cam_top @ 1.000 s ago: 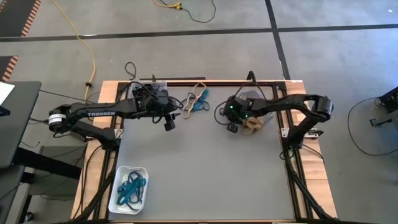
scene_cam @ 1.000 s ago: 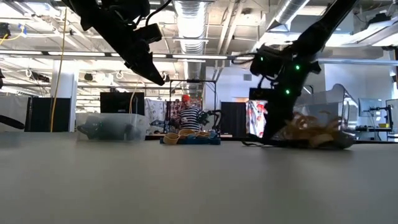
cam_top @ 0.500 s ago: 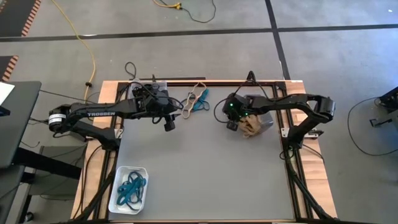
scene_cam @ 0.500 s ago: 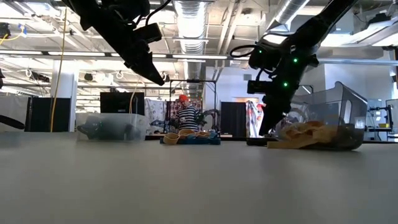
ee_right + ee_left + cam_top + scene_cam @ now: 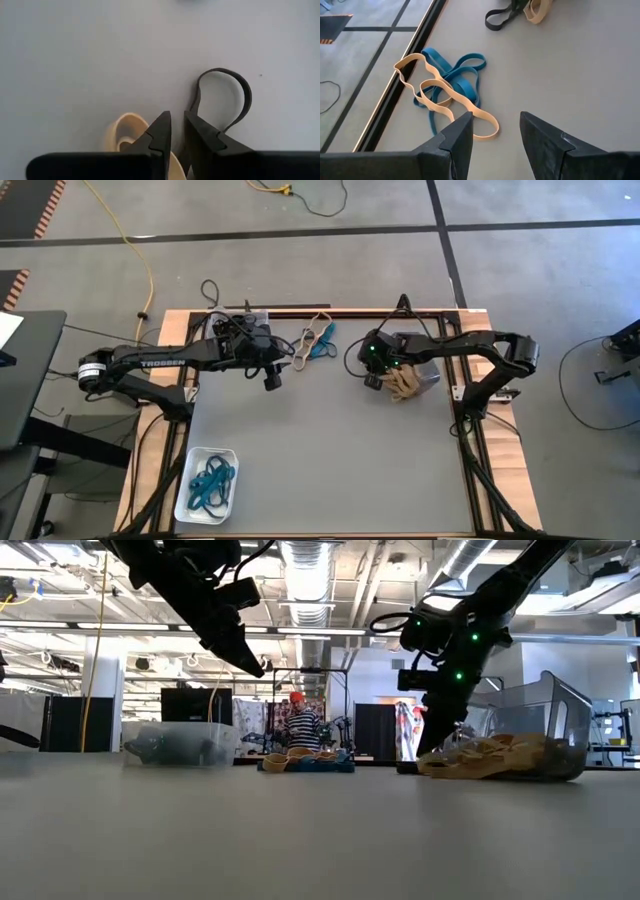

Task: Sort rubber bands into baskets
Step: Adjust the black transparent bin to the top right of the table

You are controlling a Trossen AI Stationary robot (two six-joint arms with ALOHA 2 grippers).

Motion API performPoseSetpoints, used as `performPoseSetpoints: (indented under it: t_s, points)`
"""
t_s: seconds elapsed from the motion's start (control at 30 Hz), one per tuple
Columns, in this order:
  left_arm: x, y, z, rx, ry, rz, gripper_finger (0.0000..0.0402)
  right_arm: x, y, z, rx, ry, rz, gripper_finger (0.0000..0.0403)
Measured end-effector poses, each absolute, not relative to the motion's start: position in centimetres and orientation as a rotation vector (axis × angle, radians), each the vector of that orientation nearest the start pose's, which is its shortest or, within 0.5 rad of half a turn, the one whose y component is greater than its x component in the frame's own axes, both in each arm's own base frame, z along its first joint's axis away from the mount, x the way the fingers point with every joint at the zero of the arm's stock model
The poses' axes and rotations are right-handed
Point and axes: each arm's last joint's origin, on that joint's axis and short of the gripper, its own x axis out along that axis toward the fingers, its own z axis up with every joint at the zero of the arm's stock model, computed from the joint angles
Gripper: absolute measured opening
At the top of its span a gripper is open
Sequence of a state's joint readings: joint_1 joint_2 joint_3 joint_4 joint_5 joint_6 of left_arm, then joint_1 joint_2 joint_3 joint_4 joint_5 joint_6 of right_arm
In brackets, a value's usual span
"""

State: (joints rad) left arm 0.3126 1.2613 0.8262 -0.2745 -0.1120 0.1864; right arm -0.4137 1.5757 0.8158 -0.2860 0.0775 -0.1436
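1. White basket: stands at the near left of the worktop and holds teal bands. No hazard is apparent here.

2. Left end effector: hangs above the worktop, fingers spread, holding nothing. The loose teal bands and loose tan band lie tangled at the far edge, just ahead of it. Hazard: a pinch on one loop is likely to drag its neighbours, mixing colours; a nudge could push them off the edge.

3. Right end effector: fingers parted by a narrow slit, nothing visibly pinched. A black band and a cream band lie directly below. Hazard: closing here may take both at once.

4. Tan pile: spills from the tipped clear basket beside it. Hazard: bands may slide further out.

5. Legible marking: "TROSSEN" on the left arm.
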Motion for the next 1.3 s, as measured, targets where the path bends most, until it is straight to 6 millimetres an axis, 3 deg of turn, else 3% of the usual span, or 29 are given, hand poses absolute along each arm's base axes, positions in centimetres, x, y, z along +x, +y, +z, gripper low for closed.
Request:
performPoseSetpoints:
  t_s: [0.23,0.57,0.83,1.3]
  points:
    - [24.7,8.3,24.3,0.104,0.749,0.338,0.0153,25.3,-11.4,16.9,0.037,1.109,-0.342,0.0082]
    - [24.6,8.3,24.3,0.106,0.751,0.343,0.0153,20.7,-11.0,21.7,0.051,1.107,-0.398,0.0082]
    - [24.6,8.3,24.3,0.098,0.749,0.346,0.0153,18.1,-10.5,23.3,0.099,1.134,-0.439,0.0082]
    - [24.6,8.3,24.3,0.095,0.748,0.347,0.0153,17.9,-9.0,24.1,0.084,1.102,-0.388,0.0082]
